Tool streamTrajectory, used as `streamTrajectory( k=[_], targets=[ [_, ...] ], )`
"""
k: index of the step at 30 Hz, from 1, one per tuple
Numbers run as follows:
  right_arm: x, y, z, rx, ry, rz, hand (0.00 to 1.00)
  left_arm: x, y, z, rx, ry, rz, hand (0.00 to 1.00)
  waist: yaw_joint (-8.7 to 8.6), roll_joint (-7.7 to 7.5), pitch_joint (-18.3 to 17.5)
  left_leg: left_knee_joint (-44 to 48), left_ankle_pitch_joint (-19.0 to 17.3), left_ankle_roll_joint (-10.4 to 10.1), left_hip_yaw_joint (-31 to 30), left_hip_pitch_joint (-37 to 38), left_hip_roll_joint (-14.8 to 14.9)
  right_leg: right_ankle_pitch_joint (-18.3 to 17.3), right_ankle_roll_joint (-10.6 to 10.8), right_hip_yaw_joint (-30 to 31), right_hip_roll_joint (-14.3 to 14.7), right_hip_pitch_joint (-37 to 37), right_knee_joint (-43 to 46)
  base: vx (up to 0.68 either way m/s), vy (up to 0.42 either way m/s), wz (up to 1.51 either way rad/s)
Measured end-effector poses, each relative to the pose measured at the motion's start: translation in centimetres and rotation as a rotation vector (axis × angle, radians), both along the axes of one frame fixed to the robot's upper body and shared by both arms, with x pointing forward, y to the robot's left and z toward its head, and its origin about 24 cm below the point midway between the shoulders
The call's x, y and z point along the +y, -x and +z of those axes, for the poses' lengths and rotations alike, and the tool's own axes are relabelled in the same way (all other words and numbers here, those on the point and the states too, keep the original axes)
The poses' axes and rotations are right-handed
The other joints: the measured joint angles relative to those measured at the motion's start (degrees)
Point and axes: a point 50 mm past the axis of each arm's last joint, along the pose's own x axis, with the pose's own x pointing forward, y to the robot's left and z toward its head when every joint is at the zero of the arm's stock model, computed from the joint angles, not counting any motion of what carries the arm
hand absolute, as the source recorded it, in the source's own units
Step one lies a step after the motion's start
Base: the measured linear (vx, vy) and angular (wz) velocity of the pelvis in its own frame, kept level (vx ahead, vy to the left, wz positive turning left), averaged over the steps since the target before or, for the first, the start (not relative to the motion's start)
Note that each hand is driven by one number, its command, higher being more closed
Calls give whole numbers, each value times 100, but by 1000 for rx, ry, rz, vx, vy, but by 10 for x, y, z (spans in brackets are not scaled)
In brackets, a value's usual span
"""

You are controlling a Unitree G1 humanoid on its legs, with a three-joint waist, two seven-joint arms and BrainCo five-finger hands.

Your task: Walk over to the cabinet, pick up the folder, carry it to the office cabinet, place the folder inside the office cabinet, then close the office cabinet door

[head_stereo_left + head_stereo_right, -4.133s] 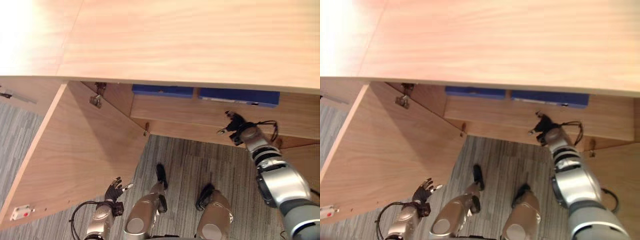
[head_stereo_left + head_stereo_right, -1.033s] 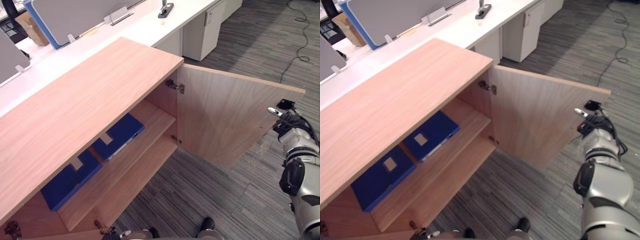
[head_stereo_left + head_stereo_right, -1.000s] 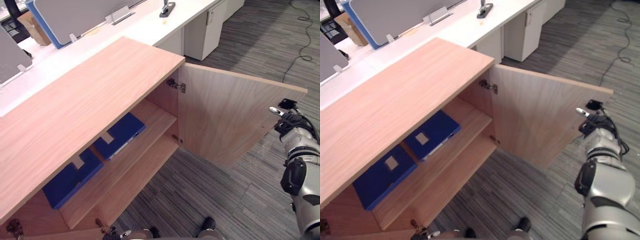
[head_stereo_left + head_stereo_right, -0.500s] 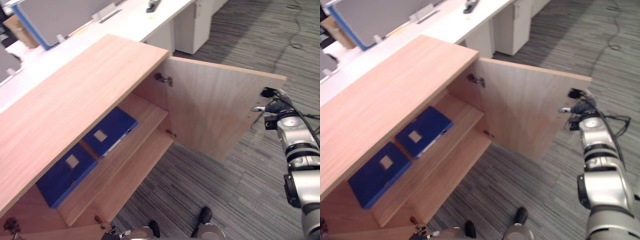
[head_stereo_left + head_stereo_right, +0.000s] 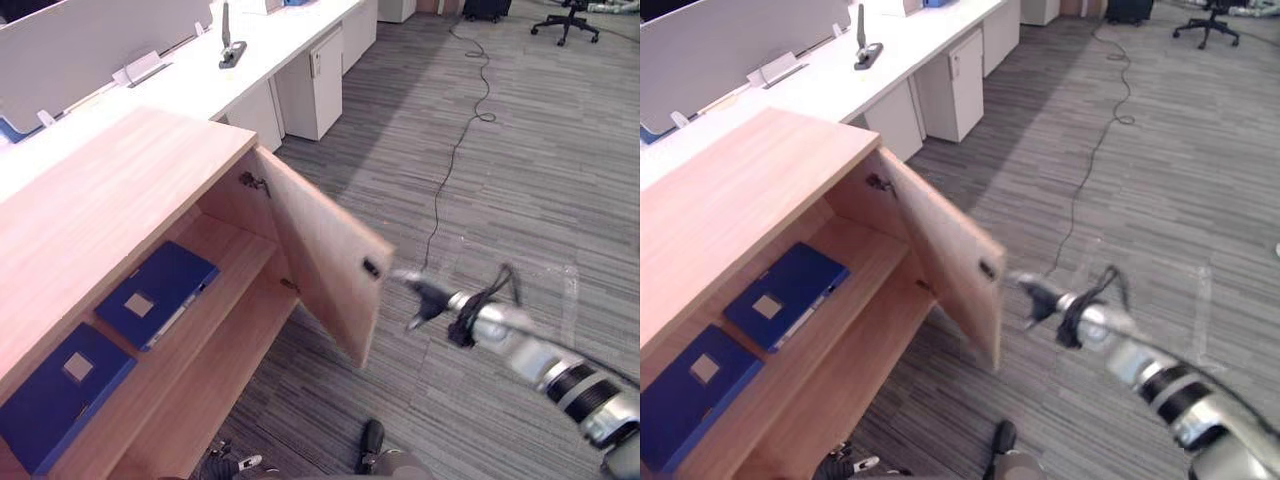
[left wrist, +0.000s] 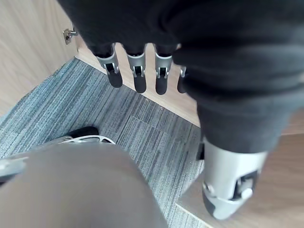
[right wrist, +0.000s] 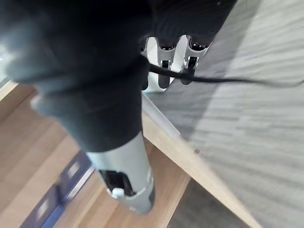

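Fingers of the left hand (image 5: 228, 464) poke up at the bottom edge of the eye views, low by the cabinet's foot. Its wrist view shows them hanging straight and slack over the grey carpet (image 6: 71, 109), holding nothing, so that arm looks parked out of the way.

Further out, at centre right, the right hand (image 5: 428, 297) reaches towards the free edge of the door (image 5: 320, 260), close to a small dark fitting (image 5: 371, 267) on it. From the head the hand is a smear. The right wrist view settles it: the fingers (image 7: 164, 66) lie fairly straight against the door's outer side by its edge, gripping nothing. That suits a flat push, and I judge the closing step to be in hand, with the door standing about half open.

Behind the door, at lower left, the office cabinet (image 5: 100, 190) is open to view. Two blue folders (image 5: 158, 293) lie flat side by side on its upper shelf (image 5: 235, 262), clear of the door's path. Neither hand carries one, so placing appears done, though which folder is the task's cannot be told. The right wrist view catches them too, blurred, past the door's edge.

Beyond, white desks (image 5: 200, 85) cross the upper left, a black cable (image 5: 455, 150) trails over the carpet, and a chair (image 5: 565, 18) stands at the top right.
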Motion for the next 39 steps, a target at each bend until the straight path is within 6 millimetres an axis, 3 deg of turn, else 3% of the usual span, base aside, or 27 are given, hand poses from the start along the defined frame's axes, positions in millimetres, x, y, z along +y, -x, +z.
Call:
streamTrajectory(
  k=[2,4,7,12,18,21,24,25,27,28,31,34,35,37,39],
  targets=[
    [24,33,-34,164,4,130,0,1,-5,1,-10,-2,4,0,78,-9,-61,2,-36,31,-6,-68,13,0,0,-30,8,-30,0,-38,0,21],
    [42,80,-69,360,25,261,0,4,-4,0,-3,-8,34,0,146,-46,-50,9,-137,36,-50,-149,-2,3,3,-34,-8,-46,0,-50,35,19],
    [43,107,-87,458,71,322,0,12,12,-4,56,-25,69,0,120,-147,-64,-30,-172,58,-42,-154,-86,12,16,-21,-70,-86,1,-30,60,-8],
    [44,109,-95,439,133,347,0,16,13,-3,69,-42,65,0,127,-378,-181,-127,-171,57,-2,-151,-106,12,16,-5,-76,-154,0,10,0,-5],
    [56,107,-103,428,117,330,0,14,6,-3,58,-40,60,0,177,-373,-194,-152,-171,55,-36,-150,-84,12,15,-6,-43,-162,0,64,-26,1],
    [57,97,-106,410,80,242,0,14,4,-3,55,-47,64,0,202,-376,-193,-150,-169,53,-54,-152,-84,12,15,-9,-41,-159,1,70,-7,0],
    [43,65,-99,325,-15,-8,0,13,6,-4,68,-51,68,0,206,-376,-195,-143,-163,42,-86,-152,-94,12,16,-29,-56,-135,2,77,9,7],
    [23,46,-89,244,-92,-200,0,13,6,-5,68,-55,73,0,212,-375,-196,-143,-156,32,-103,-150,-101,13,16,-45,-71,-114,3,75,17,15],
    [2,34,-80,177,-157,-370,0,13,8,-5,73,-56,76,0,218,-370,-199,-143,-143,11,-125,-137,-103,13,16,-48,-79,-78,3,91,36,17],
    [-27,25,-70,87,-238,-589,0,12,11,-6,85,-55,95,0,220,-363,-254,-147,-116,-32,-133,-132,-106,19,22,-48,-91,-60,4,109,55,14],
    [-76,27,-61,-63,-337,-950,0,11,21,-9,113,-58,144,0,200,-357,-342,-209,-110,-47,-128,-33,-148,65,82,-42,-126,12,32,121,72,7],
    [-134,61,-68,-220,-502,-1521,0,10,26,-10,126,-78,198,0,109,-308,-394,-303,-124,-63,-119,120,-234,94,115,-30,-205,115,36,122,109,4],
    [-151,83,-81,-230,-551,-1753,0,10,26,-10,126,-89,215,0,106,-292,-409,-308,-137,-82,-114,170,-271,106,130,-14,-236,154,36,121,120,0],
    [-160,129,-109,-191,-675,-2147,0,6,25,-11,126,-99,264,0,107,-259,-474,-317,-154,-83,-115,194,-337,149,111,-24,-306,179,38,140,136,4],
    [-145,163,-138,-79,-773,-2402,0,4,20,-10,119,-98,304,0,109,-237,-464,-337,-153,-82,-109,298,-390,154,121,-52,-370,295,39,115,122,10]
  ],
)
